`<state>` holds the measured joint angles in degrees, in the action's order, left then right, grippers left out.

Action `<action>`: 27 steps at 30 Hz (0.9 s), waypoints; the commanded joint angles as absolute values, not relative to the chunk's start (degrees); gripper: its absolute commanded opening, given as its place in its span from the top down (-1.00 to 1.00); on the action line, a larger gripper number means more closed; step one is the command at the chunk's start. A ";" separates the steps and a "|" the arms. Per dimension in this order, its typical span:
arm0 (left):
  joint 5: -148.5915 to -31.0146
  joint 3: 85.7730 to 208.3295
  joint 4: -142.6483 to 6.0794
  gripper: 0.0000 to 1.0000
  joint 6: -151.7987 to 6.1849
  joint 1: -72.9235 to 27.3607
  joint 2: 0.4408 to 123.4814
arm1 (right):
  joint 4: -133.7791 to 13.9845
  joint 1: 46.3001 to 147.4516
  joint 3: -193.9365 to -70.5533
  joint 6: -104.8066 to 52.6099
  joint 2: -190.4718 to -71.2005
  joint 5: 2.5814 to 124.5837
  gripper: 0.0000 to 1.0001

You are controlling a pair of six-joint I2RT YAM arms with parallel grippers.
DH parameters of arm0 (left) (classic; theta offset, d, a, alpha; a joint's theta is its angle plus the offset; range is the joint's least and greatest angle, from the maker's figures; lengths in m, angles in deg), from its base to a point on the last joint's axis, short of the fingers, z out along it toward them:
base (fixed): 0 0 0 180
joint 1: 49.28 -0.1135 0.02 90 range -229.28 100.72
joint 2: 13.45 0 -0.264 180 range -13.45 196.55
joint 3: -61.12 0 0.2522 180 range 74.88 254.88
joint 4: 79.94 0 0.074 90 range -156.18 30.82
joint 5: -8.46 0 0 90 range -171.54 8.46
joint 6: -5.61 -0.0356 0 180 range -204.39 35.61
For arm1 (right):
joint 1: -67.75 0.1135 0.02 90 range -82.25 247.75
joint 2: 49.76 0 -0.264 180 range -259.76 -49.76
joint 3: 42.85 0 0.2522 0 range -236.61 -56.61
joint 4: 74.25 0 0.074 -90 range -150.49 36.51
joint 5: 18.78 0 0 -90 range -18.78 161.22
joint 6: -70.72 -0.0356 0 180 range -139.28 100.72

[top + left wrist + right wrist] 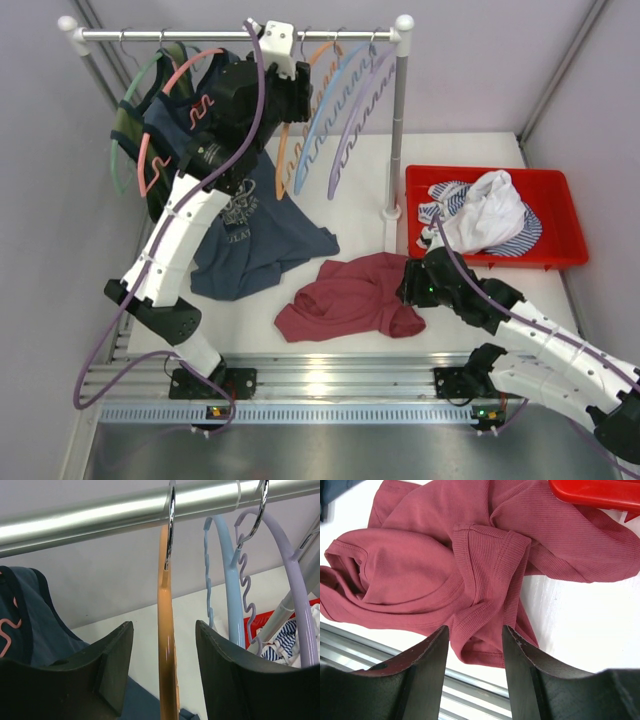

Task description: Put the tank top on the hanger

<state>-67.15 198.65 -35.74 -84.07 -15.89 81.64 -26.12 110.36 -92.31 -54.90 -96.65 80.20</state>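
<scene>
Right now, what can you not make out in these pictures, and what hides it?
Left claw: in the top view, its own wrist hides the fingers.
Right claw: same view, fingers lost under its wrist.
Orange hanger: left wrist view, bottom edge cuts off the lower bar.
Tank top: right wrist view, folds hide which opening is the neck.

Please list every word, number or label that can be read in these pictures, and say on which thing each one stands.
No text can be read.
Print on the blue top: it seems to hold a few letters, but they are too small and blurred to read.
The red top, the orange hanger and the red tray show no writing.
</scene>
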 commanded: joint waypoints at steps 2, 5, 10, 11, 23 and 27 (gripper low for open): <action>-68.53 200.65 -34.37 -0.12 -85.27 -16.58 81.30 | -25.95 110.02 -94.58 -54.35 -95.64 79.40 0.06; -69.67 200.22 -33.58 -0.08 -84.83 -16.67 81.30 | -25.95 110.02 -94.23 -54.44 -95.55 79.31 0.06; -69.68 199.52 -32.08 -0.04 -84.47 -16.67 81.13 | -25.95 110.02 -93.88 -54.44 -95.28 79.05 0.06; -69.76 199.51 -31.99 -0.01 -84.47 -16.67 81.30 | -25.95 110.02 -93.88 -54.44 -95.28 79.13 0.06; -70.73 197.93 -31.02 0.14 -81.22 -16.85 80.86 | -26.21 110.02 -93.44 -54.44 -95.46 78.96 0.06; -70.64 195.47 -32.51 0.15 -80.70 -17.02 79.81 | -26.22 110.02 -93.35 -54.44 -95.28 78.70 0.06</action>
<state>-70.21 196.75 -31.18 -81.53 -16.59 81.58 -26.12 110.36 -92.31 -54.86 -96.30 79.02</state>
